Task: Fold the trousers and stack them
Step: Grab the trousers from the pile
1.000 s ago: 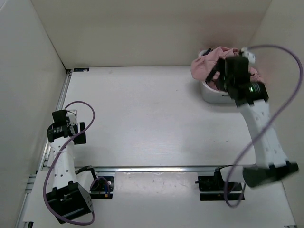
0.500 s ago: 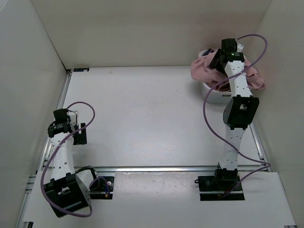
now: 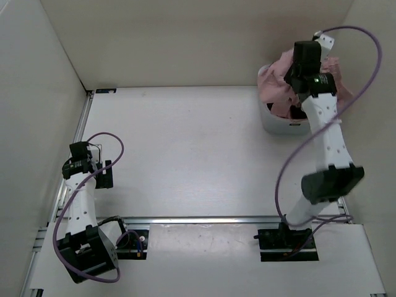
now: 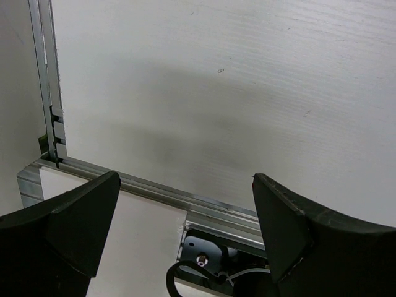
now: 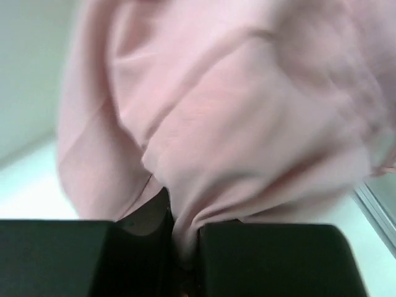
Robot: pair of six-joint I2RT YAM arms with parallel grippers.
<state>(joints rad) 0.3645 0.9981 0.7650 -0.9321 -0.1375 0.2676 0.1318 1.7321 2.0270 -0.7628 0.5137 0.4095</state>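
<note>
- The trousers [image 3: 273, 81] are bunched in and over the grey bin [image 3: 277, 127] at the far right corner of the table [image 3: 185, 154], with pink folds spilling over its rim.
- Our right gripper [image 5: 184, 247] is clamped on a fold of that pink cloth. The wrist view shows fabric pinched in the narrow slit between the two black fingers, with the rest draping in front of the camera.
- Our left gripper [image 4: 185, 189] hangs with its jaws spread wide and nothing between them. It is over bare table by the left rail, well apart from the garment.
- We judge the step in hand to be drawing the trousers out of the bin, so folding has not begun.
- To do it well, we lift straight up until the hanging legs come free of the rim. Only then do we carry them toward the middle of the table, since dragging sideways too early could tip the bin or snag cloth on its edge.
- The fabric looks thin and soft, and we cannot tell how much of it the pinch holds, yet we move fast.
- We lay it down spread out, where the left gripper can reach an edge.
</note>
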